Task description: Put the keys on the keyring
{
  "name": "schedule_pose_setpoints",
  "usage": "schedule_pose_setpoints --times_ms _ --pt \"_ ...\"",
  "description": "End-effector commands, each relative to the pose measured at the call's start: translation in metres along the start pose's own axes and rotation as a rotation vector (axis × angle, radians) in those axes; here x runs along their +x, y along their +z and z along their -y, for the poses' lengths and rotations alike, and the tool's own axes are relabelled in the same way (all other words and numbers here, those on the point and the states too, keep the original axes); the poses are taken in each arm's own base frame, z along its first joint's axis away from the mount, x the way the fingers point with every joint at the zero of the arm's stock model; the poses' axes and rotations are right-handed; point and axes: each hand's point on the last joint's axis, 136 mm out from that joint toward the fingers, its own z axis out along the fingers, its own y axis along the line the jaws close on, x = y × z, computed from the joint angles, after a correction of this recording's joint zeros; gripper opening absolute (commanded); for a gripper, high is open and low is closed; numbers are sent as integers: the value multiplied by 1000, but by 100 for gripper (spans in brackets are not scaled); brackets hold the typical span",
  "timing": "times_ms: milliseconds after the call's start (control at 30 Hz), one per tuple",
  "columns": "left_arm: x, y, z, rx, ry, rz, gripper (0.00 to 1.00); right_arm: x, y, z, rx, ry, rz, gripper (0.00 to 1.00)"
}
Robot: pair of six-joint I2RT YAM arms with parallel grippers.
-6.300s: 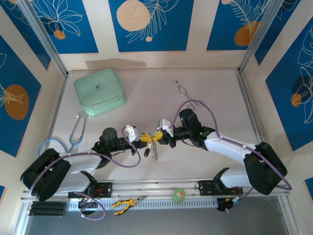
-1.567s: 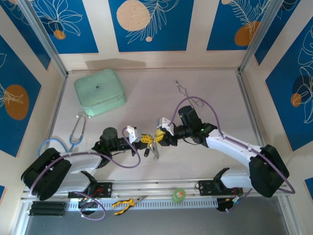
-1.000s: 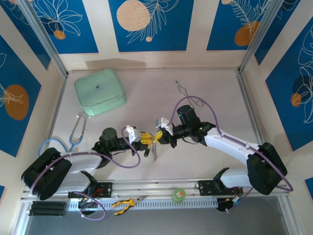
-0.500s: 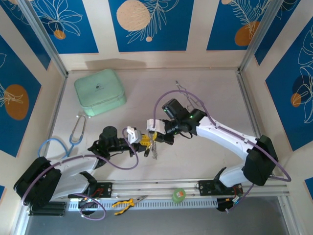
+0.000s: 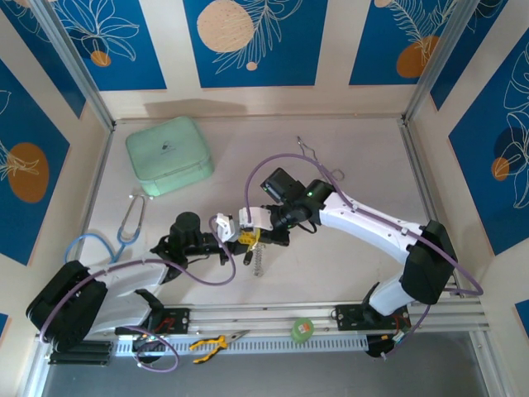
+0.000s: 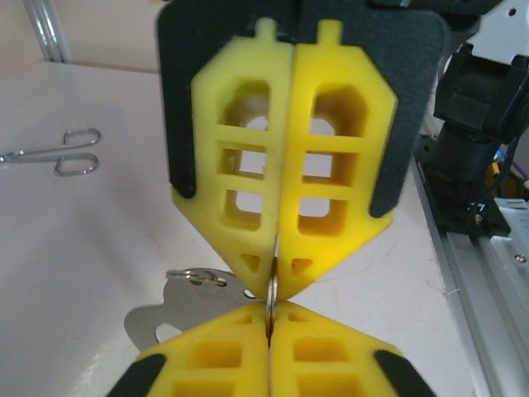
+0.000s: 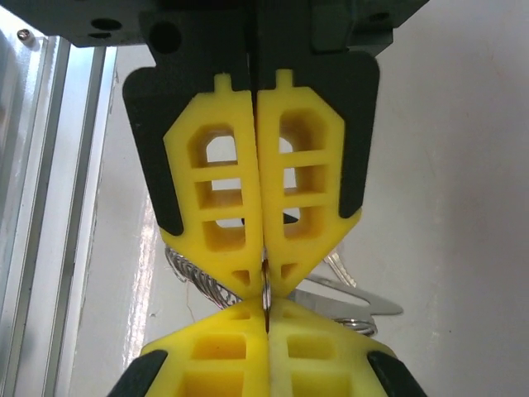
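Left hand (image 6: 272, 279) and right hand (image 7: 265, 285) meet tip to tip, each clamped on the thin keyring (image 6: 270, 294). Seen from overhead, they sit mid-frame, and the chain (image 5: 258, 263) hangs just below.

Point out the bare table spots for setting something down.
Free: the back strip between the green case and forceps; the right side beyond the right arm; the front patch right of the chain. Crowded: the middle, where left tool and right tool pinch the keyring.

Left fingers (image 6: 331, 180) and right fingers (image 7: 216, 215) shut, tip to tip
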Motion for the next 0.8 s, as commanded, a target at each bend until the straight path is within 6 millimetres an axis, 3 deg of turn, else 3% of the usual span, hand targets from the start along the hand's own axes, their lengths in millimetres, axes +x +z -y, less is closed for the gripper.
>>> schedule_pose_setpoints --times_ms 0,67,133,233,400,767 --pt "-23 3 3 31 51 64 0 -8 -1 -6 -26 -25 13 0" --pt "-22 3 4 33 53 66 0 -8 -3 -1 3 -9 37 4" --pt "-22 1 4 29 50 76 0 -12 -13 6 28 35 125 20" --pt "-23 0 5 26 37 108 0 -13 -30 11 21 128 305 27" --pt "-27 0 5 26 11 171 0 -11 -36 6 5 176 505 27" --pt "-28 1 5 40 1 185 0 -5 -19 7 3 199 562 23"
